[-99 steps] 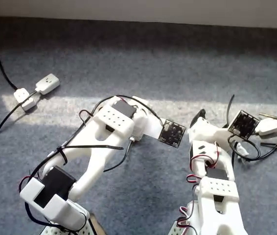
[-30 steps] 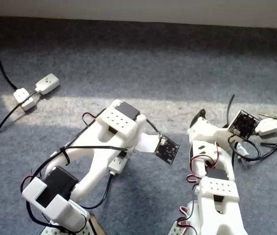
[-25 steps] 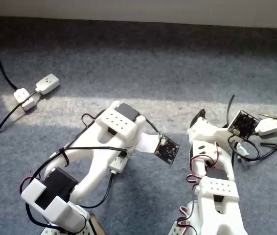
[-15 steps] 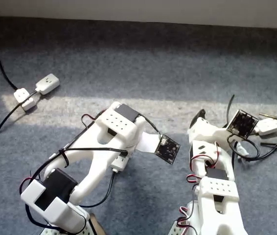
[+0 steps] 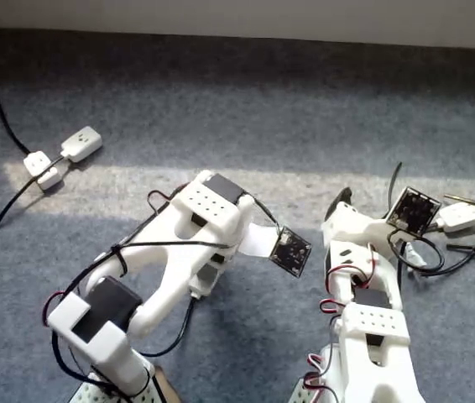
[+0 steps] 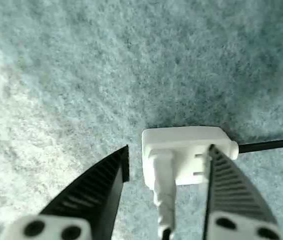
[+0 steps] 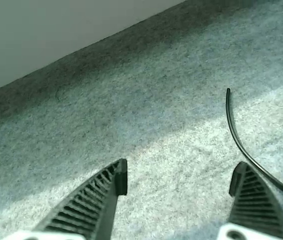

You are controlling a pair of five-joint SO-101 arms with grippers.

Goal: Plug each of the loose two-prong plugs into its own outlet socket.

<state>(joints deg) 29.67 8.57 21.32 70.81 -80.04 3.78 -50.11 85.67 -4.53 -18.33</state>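
My left gripper (image 6: 169,150) is open low over the carpet. Its fingers (image 6: 106,180) stand on either side of a white block (image 6: 181,142) with a black cord (image 6: 269,145) leading off it. A white corded piece (image 6: 162,192) lies against the block's near face. One finger touches the block's edge and the other is apart from it. In the high view the left arm (image 5: 208,206) bends over that spot. My right gripper (image 7: 181,180) is open with nothing in it. A thin black cord (image 7: 236,137) curves past one finger.
Two white plug pieces (image 5: 80,143) (image 5: 43,168) on a black cord lie at the far left of the grey carpet (image 5: 263,126). More white plugs (image 5: 460,217) and tangled black cords (image 5: 426,256) lie at the right, beside the right arm (image 5: 363,243). A pale wall (image 7: 56,30) runs along the back.
The left arm's wrist has swung back toward the near side and lowered over the white block. The right arm has barely moved.
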